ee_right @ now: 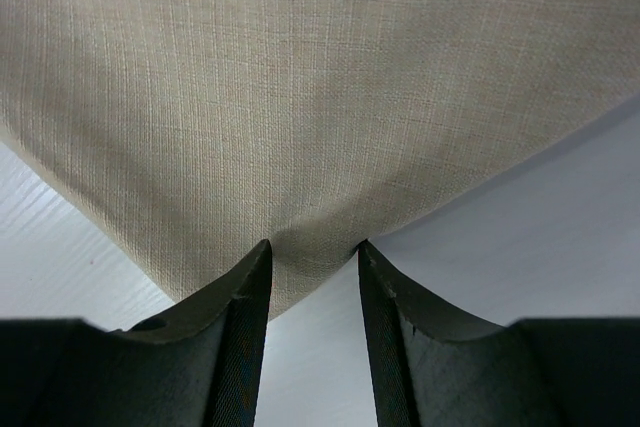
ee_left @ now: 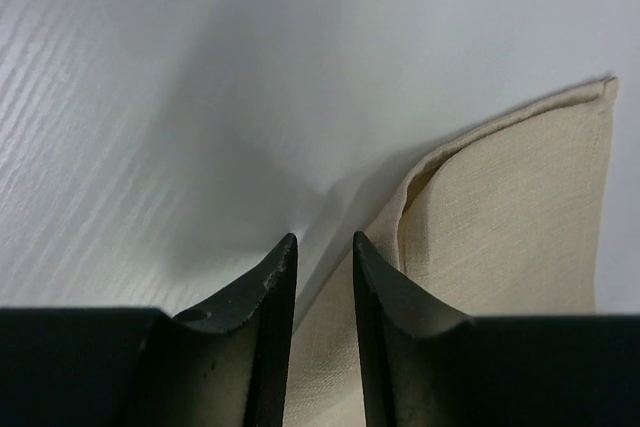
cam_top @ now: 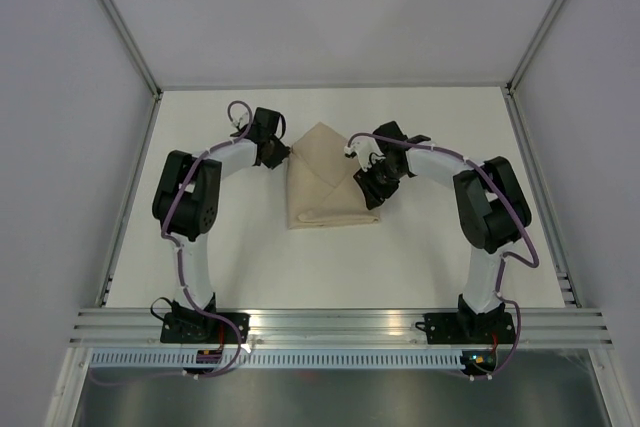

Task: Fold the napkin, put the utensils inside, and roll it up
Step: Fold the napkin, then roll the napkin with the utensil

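Between my right gripper's (ee_right: 312,267) closed fingers sits the napkin's (cam_top: 325,182) corner, my left gripper (ee_left: 322,259) pinching the left edge; I'd best move both evenly so the fold lands square.

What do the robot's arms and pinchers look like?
Both arms have white tubes with chunky black joints. A purple cable loops along each. The left tool and right tool each end in two dark, curved, pointed fingers. No sleeves or markings show.

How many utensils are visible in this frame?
0. Only the napkin shows on the table, between the left hand and right hand; utensils may be hidden inside its folds.
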You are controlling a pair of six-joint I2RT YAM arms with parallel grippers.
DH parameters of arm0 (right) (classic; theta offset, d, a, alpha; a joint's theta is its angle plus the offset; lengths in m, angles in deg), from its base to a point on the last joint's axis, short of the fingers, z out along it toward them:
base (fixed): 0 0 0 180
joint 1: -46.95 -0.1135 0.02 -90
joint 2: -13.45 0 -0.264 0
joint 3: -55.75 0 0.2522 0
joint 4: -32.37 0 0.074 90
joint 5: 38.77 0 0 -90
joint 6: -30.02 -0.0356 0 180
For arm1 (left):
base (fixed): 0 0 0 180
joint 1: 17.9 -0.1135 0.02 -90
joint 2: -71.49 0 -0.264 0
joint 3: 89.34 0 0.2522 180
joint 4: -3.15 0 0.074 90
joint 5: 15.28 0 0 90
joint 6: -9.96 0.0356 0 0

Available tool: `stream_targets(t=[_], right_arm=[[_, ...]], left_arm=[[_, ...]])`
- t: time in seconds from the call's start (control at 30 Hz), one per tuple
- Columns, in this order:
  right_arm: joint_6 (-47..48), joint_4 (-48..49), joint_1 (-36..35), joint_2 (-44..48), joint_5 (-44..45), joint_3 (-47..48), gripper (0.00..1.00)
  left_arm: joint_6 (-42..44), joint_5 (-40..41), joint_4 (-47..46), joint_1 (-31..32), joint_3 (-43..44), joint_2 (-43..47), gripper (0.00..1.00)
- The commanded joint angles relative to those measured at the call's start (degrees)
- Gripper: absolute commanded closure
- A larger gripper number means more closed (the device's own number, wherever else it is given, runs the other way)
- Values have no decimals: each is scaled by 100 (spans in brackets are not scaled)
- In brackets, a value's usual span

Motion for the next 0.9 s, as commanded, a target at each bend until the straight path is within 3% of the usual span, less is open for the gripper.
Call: stream_targets(t=[0.0,0.2,0.43,0.7,0.87], right_arm=[[-218,-283,-88,337,-97,-170,54],[-324,-266,-194,505,-115,-363,55],[-377,103,-115,1022,561,-443,55],[97,349,-106,1945,598,-398,44],[519,630,-307,2271,543,-697,42]], left_arm=[[294,-320,70,-22,401,-264,65],[391,-558,70,-22,788,-555,64],[558,-637,-141,-145,701,-257,52],[988,-769,-273,-479,552,806,41],[1129,-954,-457,-488,-27,2088,39]])
